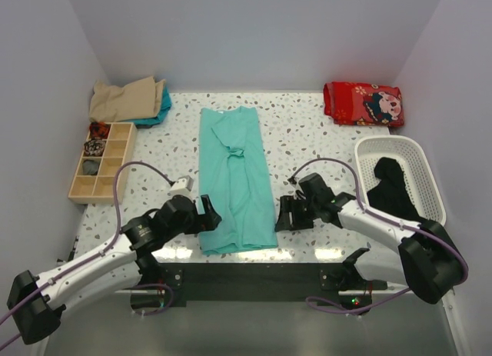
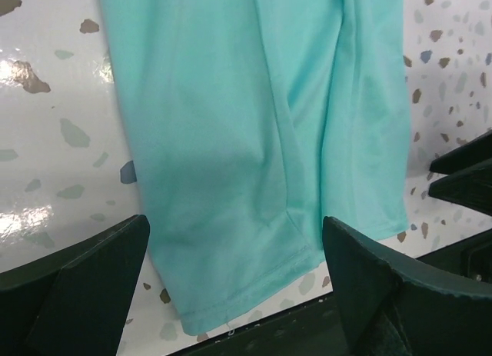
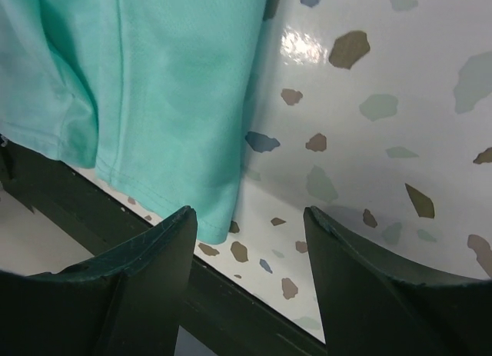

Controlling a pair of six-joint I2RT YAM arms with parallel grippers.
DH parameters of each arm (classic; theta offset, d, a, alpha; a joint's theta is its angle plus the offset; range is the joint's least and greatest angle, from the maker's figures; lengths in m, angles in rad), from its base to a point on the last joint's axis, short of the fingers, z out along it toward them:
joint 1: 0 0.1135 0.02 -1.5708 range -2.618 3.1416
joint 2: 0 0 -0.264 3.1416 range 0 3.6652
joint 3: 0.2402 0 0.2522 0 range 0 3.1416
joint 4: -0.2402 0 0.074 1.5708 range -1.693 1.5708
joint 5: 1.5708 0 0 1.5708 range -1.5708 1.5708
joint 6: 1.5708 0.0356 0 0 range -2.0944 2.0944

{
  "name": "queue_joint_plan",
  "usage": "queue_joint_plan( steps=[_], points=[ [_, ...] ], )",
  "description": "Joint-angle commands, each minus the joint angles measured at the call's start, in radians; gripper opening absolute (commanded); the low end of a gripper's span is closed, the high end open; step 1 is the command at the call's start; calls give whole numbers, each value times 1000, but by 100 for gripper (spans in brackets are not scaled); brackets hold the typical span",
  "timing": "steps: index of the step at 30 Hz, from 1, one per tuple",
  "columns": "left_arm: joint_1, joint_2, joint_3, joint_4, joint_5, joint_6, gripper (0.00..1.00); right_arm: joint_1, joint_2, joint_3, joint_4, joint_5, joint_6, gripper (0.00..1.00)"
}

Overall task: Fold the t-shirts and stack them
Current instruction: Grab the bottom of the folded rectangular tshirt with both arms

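Teal tee [image 1: 234, 179] lies as a long narrow strip, sleeves tucked in. Its long axis runs straight away from both grippers: collar at the far end, hem at the near table edge. The left gripper [image 1: 206, 214] sits at the hem's left corner and the right gripper [image 1: 283, 215] just beside its right corner, so the strip is btwn them.

Left looks nearer. In its wrist cam the hem spans the gap btwn its fingers [image 2: 92, 287]. On the right wrist cam only the hem corner reaches the inner finger [image 3: 146, 271], w/ the rest of the gap over the speckled tabletop [image 3: 400, 141].

Left jaw is spread wide, right only part open, nothing gripped.

My read: next is a pinch at each hem corner, then carry fwd toward the collar. The right arm prob needs to shift inward first.
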Motion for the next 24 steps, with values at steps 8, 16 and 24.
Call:
queue_joint_plan(
  steps=[8,16,24],
  points=[
    [-17,20,-42,-99,33,-106,100,34,17,56,-38,-43,3,62],
    [-123,105,-59,-128,59,-187,100,80,31,35,-74,-37,23,61],
    [-207,163,-69,-83,74,-232,100,92,22,-14,-33,-32,79,58]
  ],
)
